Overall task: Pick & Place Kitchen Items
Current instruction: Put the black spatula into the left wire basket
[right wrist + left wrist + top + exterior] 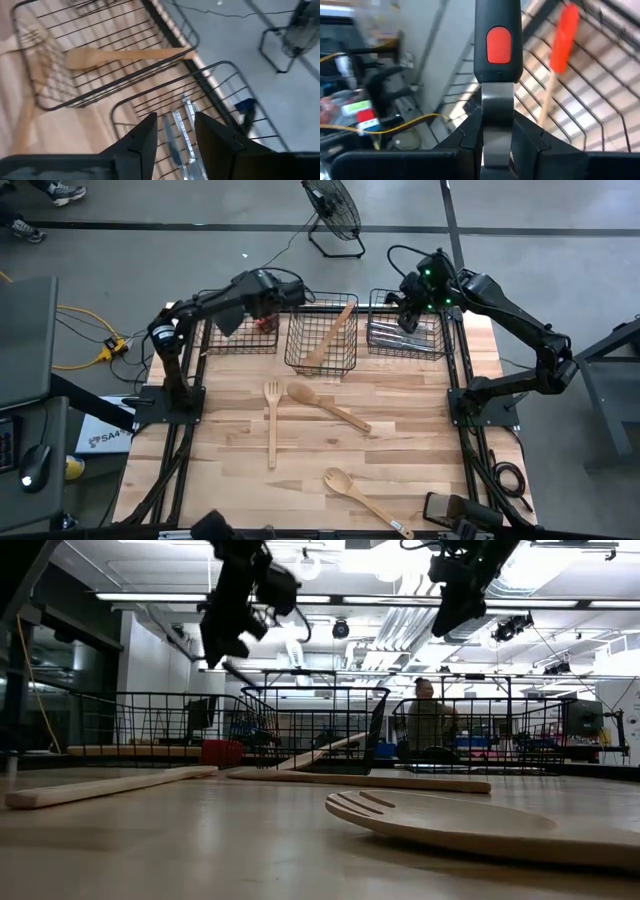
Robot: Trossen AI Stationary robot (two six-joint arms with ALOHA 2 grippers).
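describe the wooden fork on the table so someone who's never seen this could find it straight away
Start from the three black wire baskets along the table's far edge and find the middle basket. On the bare wood just in front of it, toward its left side, lies the wooden fork, its head nearest the basket and its handle pointing straight away from it. Unlike the wooden spoon beside it, its head ends in long tines.

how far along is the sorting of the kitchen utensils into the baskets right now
Done: a pale wooden spoon lies in the middle wire basket, silver cutlery in the right basket, a red-headed spatula in the left. In hand: the left tool grips a black utensil with a red button. Left: wooden fork, wooden spoon and wooden spork on the table.
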